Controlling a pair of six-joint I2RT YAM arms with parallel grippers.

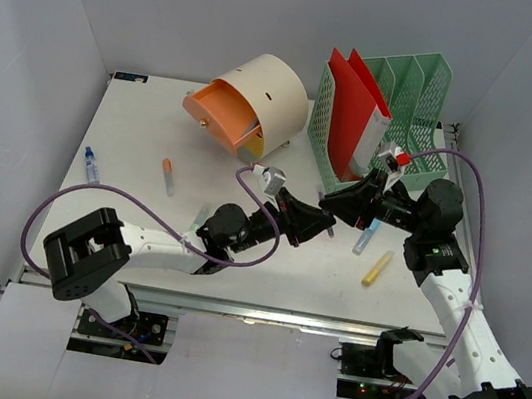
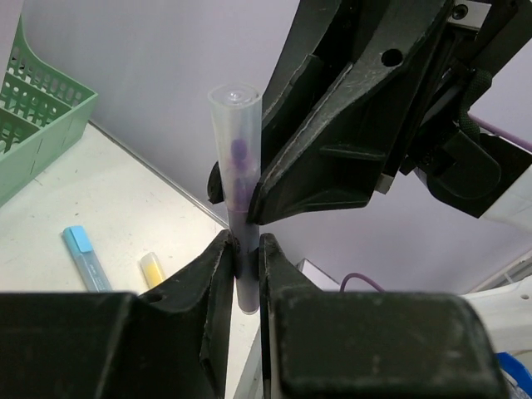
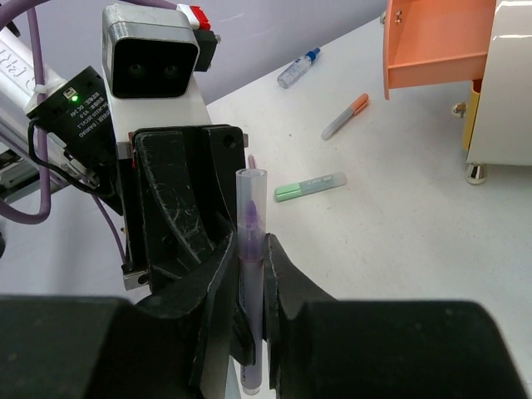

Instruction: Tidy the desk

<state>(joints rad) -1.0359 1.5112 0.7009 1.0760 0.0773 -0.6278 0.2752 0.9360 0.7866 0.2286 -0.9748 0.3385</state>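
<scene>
Handover grip: left gripper (image 2: 245,249) and right gripper (image 3: 249,259) were both clamped on one purple pen (image 2: 236,158), nose to nose, probably so it couldn't drop. The desk (image 1: 144,140) lay beneath them.

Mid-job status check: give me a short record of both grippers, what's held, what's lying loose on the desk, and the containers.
left gripper: shut on purple marker
right gripper: shut on the same purple marker
held item: clear-capped, gripped by both arms at once above the desk
loose on desk: blue-capped bottle, orange marker, green pen, light-blue pen, yellow highlighter
drawer unit: round, cream, orange drawer pulled open
file rack: green, holds red folders
</scene>
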